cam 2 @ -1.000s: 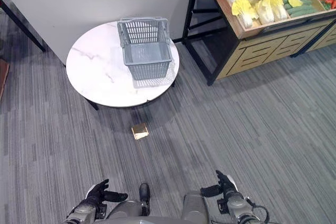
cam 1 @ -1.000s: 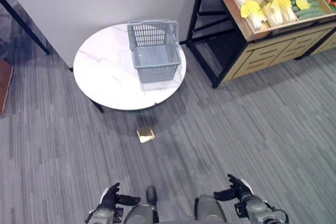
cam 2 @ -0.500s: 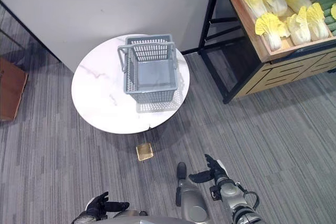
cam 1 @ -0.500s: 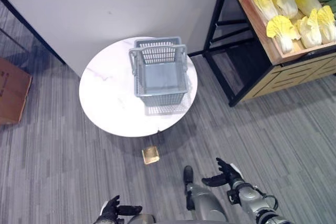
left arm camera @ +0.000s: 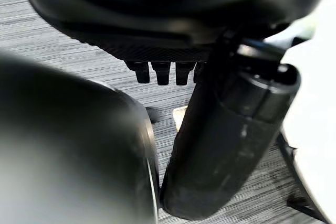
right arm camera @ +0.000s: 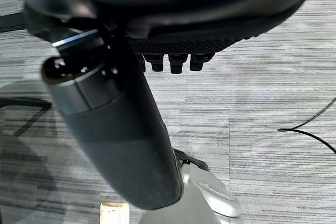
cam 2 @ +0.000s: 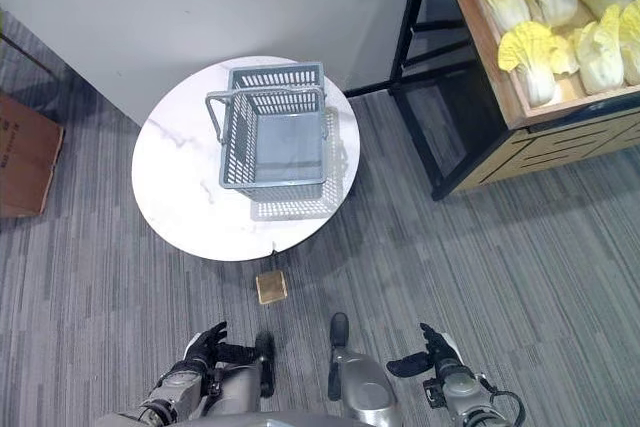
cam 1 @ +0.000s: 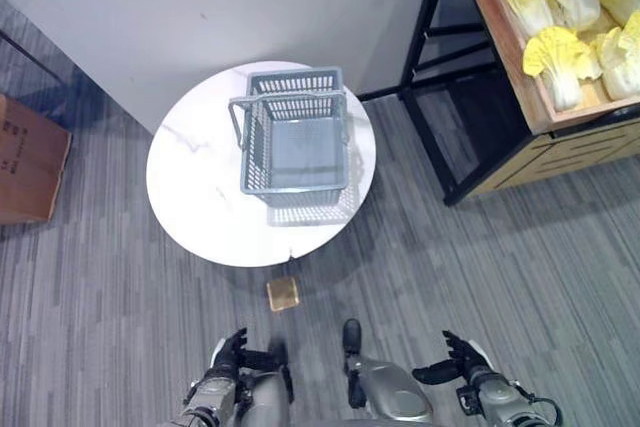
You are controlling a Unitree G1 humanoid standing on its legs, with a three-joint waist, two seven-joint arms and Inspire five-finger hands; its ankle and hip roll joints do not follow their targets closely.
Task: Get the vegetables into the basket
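Note:
A grey plastic basket (cam 1: pixel 295 185) stands empty on a round white marble table (cam 1: pixel 200 187), its handle up. Yellow-white cabbages (cam 1: pixel 560 52) lie in a wooden crate shelf (cam 1: pixel 565 142) at the upper right. My left hand (cam 1: pixel 228 352) hangs low at the lower left, far short of the table, with its fingers (left arm camera: pixel 160 72) straight and nothing in it. My right hand (cam 1: pixel 462 362) hangs at the lower right above the carpet. Its fingers (right arm camera: pixel 170 64) are straight too, and it holds nothing.
A black metal frame (cam 1: pixel 430 137) carries the crate shelf, right of the table. A brown cardboard box (cam 1: pixel 30 157) sits on the carpet at the far left. A small tan square (cam 1: pixel 284 293) lies on the floor just before the table. A pale wall runs behind.
The whole picture has shifted, so the camera has moved. My left hand has swung forward and my right hand back. Both stay open and empty.

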